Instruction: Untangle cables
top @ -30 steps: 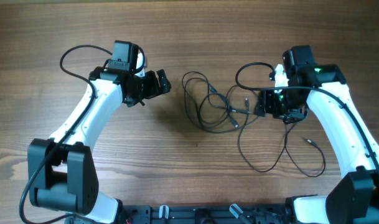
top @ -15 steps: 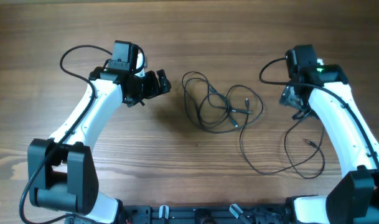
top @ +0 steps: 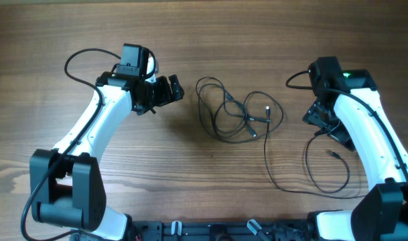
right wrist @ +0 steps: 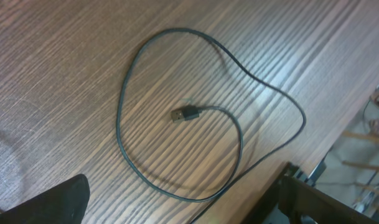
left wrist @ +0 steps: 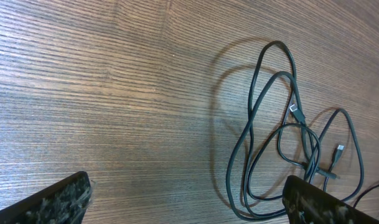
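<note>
Evidently, both jaws stood wide, empty: the left gripper (top: 177,89) faced the cables (top: 240,114) for a pick; the right gripper (right wrist: 183,180) hovered over one strand (right wrist: 186,114) lying clear.

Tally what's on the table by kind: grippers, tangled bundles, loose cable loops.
Grippers: 2, left gripper and right gripper, both open
Tangled cable bundle: 1
Loose cable loop: 1
Total: 4

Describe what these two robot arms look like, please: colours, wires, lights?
The left arm and right arm have smooth white links joined by chunky black joints. A thick black cable loops out near each wrist. The right one shows a small green light. The fingers are matte black.
</note>
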You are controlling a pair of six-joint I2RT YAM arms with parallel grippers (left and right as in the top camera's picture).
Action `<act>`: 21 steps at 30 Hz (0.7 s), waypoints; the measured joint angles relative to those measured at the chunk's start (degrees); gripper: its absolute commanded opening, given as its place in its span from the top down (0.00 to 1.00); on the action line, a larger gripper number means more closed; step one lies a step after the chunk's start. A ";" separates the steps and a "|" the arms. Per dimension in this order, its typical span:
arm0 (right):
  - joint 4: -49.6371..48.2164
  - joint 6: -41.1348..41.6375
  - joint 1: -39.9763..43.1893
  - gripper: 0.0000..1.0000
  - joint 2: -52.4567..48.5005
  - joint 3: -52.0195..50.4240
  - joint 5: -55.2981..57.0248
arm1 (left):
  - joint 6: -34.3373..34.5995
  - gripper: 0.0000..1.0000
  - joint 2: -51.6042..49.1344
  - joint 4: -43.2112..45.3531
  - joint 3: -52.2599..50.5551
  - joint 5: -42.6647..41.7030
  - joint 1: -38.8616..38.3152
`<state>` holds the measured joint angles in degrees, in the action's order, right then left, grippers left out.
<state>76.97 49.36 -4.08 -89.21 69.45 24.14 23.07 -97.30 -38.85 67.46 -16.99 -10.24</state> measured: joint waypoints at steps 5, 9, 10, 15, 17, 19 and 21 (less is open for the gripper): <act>-6.60 7.08 0.00 0.00 -0.20 -9.55 -5.22 | 0.00 0.00 0.00 0.00 0.00 0.02 0.00; -21.53 9.16 0.00 0.00 -0.50 -19.67 -13.55 | 0.02 0.00 -0.02 -0.04 0.00 0.00 0.00; -24.41 9.38 0.00 0.00 -0.50 -21.35 -15.26 | 0.02 0.00 -0.02 0.00 0.00 0.00 0.00; -37.44 10.25 0.07 0.27 1.33 -29.09 -19.28 | 0.00 0.00 -0.02 -0.02 0.00 0.00 0.00; -39.63 10.64 0.00 0.71 2.51 -30.88 -18.03 | 0.00 0.00 -0.02 0.00 0.00 0.02 0.00; -43.39 10.43 0.02 0.96 3.76 -32.59 -15.32 | 0.02 0.00 -0.02 0.00 0.00 0.02 0.00; -54.77 9.46 0.15 0.96 3.21 -33.75 -14.99 | 0.02 0.00 -0.02 -0.02 0.00 0.00 0.00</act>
<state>22.20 58.83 -3.92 -86.00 35.70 9.15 23.09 -97.32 -38.87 67.46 -16.99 -10.24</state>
